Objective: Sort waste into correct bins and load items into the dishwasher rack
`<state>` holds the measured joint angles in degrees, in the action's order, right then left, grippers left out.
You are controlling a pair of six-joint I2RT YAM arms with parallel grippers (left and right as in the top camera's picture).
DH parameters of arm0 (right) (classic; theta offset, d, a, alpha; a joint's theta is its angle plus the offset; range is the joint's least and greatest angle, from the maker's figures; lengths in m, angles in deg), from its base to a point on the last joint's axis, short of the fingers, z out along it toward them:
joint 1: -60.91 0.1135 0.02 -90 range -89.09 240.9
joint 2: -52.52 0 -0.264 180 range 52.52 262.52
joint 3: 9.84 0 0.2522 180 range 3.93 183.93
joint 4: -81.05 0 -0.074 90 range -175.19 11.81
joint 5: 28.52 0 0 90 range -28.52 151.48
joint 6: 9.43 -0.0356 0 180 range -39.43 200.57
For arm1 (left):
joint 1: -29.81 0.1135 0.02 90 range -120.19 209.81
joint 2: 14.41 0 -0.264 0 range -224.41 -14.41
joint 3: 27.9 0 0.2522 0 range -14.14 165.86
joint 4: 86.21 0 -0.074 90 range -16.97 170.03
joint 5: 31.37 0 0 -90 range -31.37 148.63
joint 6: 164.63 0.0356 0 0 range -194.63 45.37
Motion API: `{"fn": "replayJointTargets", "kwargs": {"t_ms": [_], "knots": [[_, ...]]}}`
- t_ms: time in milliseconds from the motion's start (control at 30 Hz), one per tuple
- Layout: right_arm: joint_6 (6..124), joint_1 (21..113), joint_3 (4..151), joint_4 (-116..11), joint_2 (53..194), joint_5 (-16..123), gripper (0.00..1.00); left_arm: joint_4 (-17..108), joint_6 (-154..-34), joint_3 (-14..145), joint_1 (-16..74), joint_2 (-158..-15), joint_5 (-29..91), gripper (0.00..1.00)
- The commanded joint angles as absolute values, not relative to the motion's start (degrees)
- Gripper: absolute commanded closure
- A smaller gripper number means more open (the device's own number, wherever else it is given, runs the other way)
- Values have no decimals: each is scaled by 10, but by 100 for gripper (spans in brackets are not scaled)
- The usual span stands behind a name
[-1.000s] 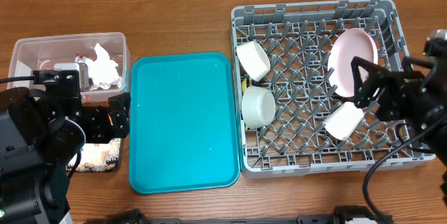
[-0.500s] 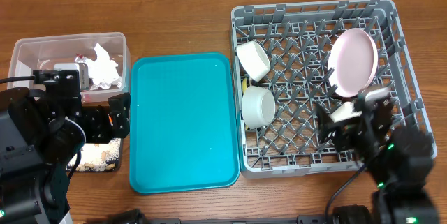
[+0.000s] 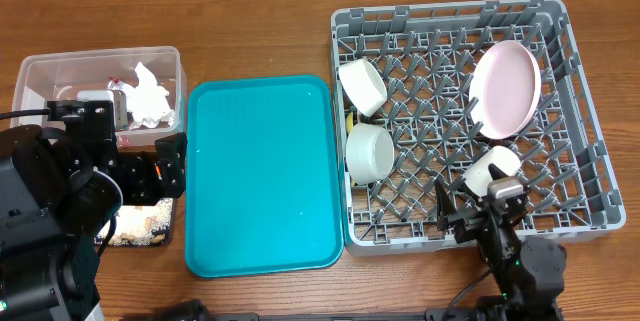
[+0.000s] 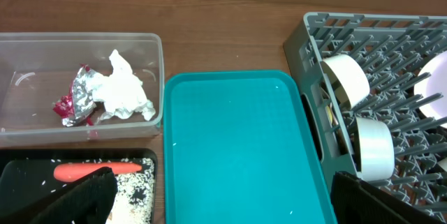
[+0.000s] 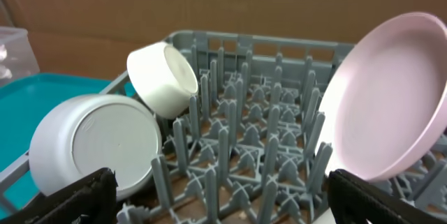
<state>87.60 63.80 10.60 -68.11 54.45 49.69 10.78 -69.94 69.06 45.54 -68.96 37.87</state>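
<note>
Far left, the left gripper [image 4: 223, 182] is spread wide with nothing in it, hanging over the far end of the black tray [image 4: 21, 175]. That tray has the orange carrot [image 4: 87, 171] lying across it, with pale food scraps [image 4: 136, 182] scattered around. Right behind it sits the clear tub [image 3: 30, 71], holding the crumpled white napkin [image 4: 126, 88], with the red-and-silver foil wrapper [image 4: 73, 102] touching its left side.

Next over is the teal tray [image 3: 262, 176], just beside the dishwasher rack [image 3: 450, 9].

Inside the rack, 2 cream cups lie tipped on their sides along the left wall, 1 further back [image 3: 362, 86] and 1 nearer [image 3: 368, 153]. A sliver of pale yellow [image 3: 349, 119] shows between them, too hidden to tell spoon from fork. A 3rd cup [image 3: 492, 169] sits right of center near the front. The pinkish plate [image 3: 506, 89] stands tilted on edge among the pegs, back right.

The right gripper [image 3: 480, 219] is at the rack's front edge, fingers well apart, holding nothing.
</note>
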Motion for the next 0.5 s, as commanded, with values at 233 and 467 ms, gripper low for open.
{"fn": "replayJointTargets", "kwargs": {"t_ms": [233,467], "knots": [[867,641,44,-818,527,494,0,108,-690,695,452,-688,381,0],[868,641,44,-817,527,494,0,108,-690,695,452,-688,381,0]]}}
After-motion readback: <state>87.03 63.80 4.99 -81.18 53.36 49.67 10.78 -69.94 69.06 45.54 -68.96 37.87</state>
